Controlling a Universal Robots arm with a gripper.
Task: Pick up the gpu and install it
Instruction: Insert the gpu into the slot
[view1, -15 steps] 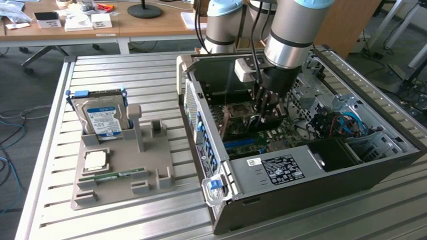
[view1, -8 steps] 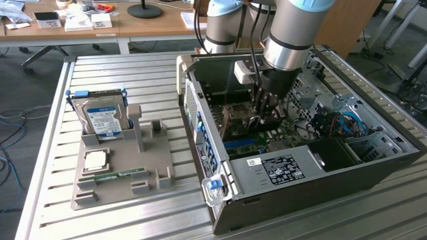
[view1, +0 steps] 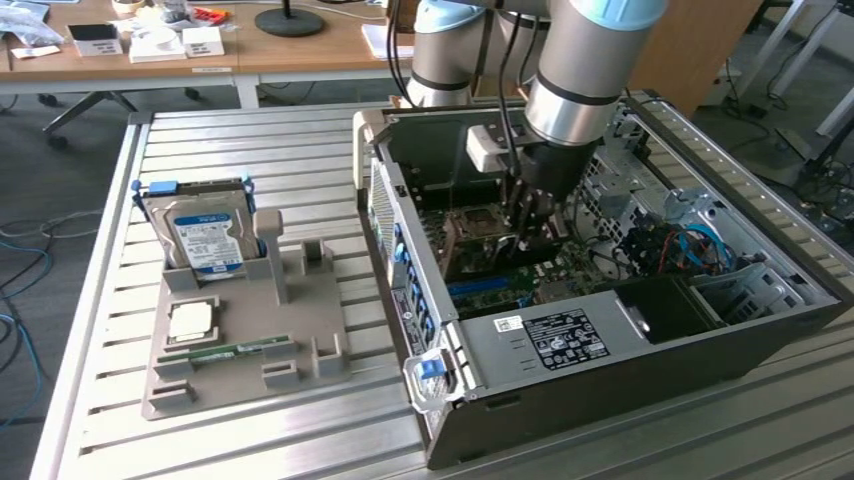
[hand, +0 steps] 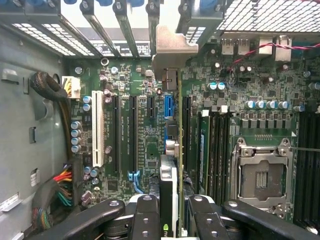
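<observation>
My gripper (hand: 172, 222) is shut on the gpu (hand: 169, 180), which the wrist view shows edge-on as a thin dark card running between the two black fingers (hand: 145, 220). Its pale silver bracket (hand: 170, 47) lies at the far end, next to the case's rear slot openings. The card lines up over the blue slot (hand: 168, 106) on the green motherboard (hand: 140, 150); I cannot tell whether it touches the slot. In the exterior view my gripper (view1: 534, 225) reaches down inside the open computer case (view1: 601, 340), over the motherboard.
A white slot (hand: 98, 135) and black slots flank the card, with memory slots (hand: 212, 150) and the CPU socket (hand: 260, 175) beside it. Cable bundles (hand: 52, 195) lie by the case wall. At the exterior view's left a grey holder (view1: 240, 350) carries a hard drive (view1: 207, 240) and a memory stick (view1: 227, 350).
</observation>
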